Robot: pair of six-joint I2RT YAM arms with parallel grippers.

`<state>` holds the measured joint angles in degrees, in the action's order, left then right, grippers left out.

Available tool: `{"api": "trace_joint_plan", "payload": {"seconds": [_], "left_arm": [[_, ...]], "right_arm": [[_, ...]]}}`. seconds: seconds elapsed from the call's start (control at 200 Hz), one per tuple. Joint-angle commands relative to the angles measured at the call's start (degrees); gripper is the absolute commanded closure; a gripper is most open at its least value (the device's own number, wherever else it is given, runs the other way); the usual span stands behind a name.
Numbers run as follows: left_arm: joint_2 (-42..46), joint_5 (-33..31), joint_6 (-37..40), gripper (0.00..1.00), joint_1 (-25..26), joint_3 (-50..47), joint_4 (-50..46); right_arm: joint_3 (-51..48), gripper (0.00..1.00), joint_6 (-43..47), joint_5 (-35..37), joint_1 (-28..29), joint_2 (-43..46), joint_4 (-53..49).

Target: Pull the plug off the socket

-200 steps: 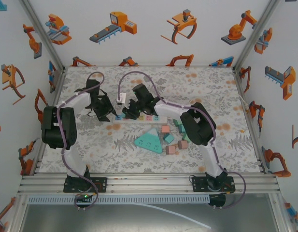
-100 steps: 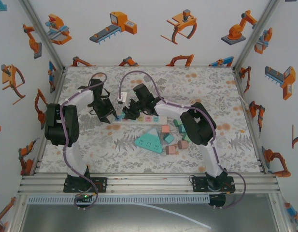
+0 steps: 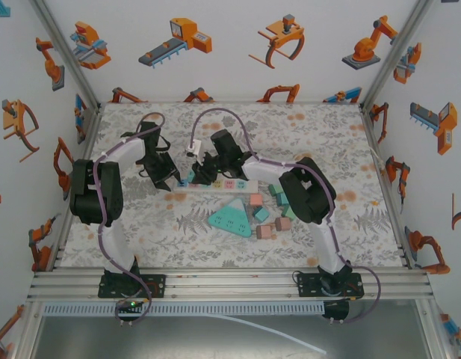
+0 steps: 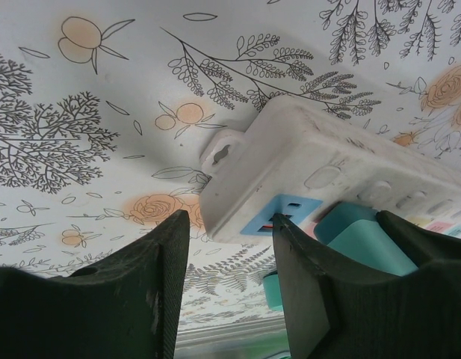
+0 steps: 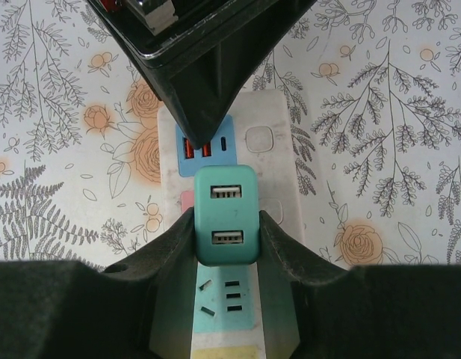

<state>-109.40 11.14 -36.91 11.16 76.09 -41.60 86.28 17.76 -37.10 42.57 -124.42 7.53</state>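
Observation:
A white power strip (image 3: pixel 234 183) with coloured sockets lies across the middle of the table. A teal two-port USB plug (image 5: pixel 226 217) sits over its pink socket, and my right gripper (image 5: pixel 226 215) is shut on the plug's two sides. From these views I cannot tell whether the plug's pins are still seated. The plug (image 4: pixel 364 239) also shows past the strip's blue end socket (image 4: pixel 286 213). My left gripper (image 4: pixel 229 221) is open at the strip's (image 4: pixel 305 164) left end, its right finger touching the strip by the blue socket. From above, both grippers (image 3: pixel 174 179) (image 3: pixel 202 173) meet at that end.
A teal triangular socket block (image 3: pixel 231 217) and several pastel blocks (image 3: pixel 266 217) lie just in front of the strip. The left arm's black body (image 5: pixel 200 52) hangs over the strip's left end. Purple cables loop above both wrists. Open floral tabletop lies to the back and right.
The left gripper has closed in on the strip's left end and holds there. The right gripper, with the plug in it, has turned slightly in place.

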Motion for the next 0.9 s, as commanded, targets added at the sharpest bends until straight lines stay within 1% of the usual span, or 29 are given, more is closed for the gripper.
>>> {"api": "trace_joint_plan", "payload": {"seconds": [0.0, 0.285, 0.441, 0.616, 0.761, 0.891], "left_arm": [[-1.17, -4.25, -0.62, 0.52, -0.35, -0.33, -2.52], [-0.55, -5.68, -1.03, 0.52, -0.61, -0.51, -2.76], [0.25, -3.45, -0.89, 0.52, -0.7, -0.75, -1.47], [3.81, 0.33, 1.9, 0.47, -0.35, -1.78, 2.89], [8.24, 2.71, 4.33, 0.43, 0.17, -3.31, 7.19], [13.11, 7.71, 6.59, 0.4, 0.61, -5.74, 13.93]], "right_arm": [[0.56, 0.95, -0.26, -2.94, -0.21, 6.23, 6.25], [-1.09, 0.97, 2.17, -0.89, -0.2, 8.95, 5.65], [-2.7, 0.96, 1.7, -0.15, -0.25, 11.64, 6.88], [-6.57, 0.96, -3.17, 1.58, -0.2, 17.91, 11.23], [-12.03, 0.96, -10.12, 6.74, -0.38, 25.82, 14.48], [-19.25, 0.96, -16.61, 11.74, -0.79, 34.74, 17.49]]}}
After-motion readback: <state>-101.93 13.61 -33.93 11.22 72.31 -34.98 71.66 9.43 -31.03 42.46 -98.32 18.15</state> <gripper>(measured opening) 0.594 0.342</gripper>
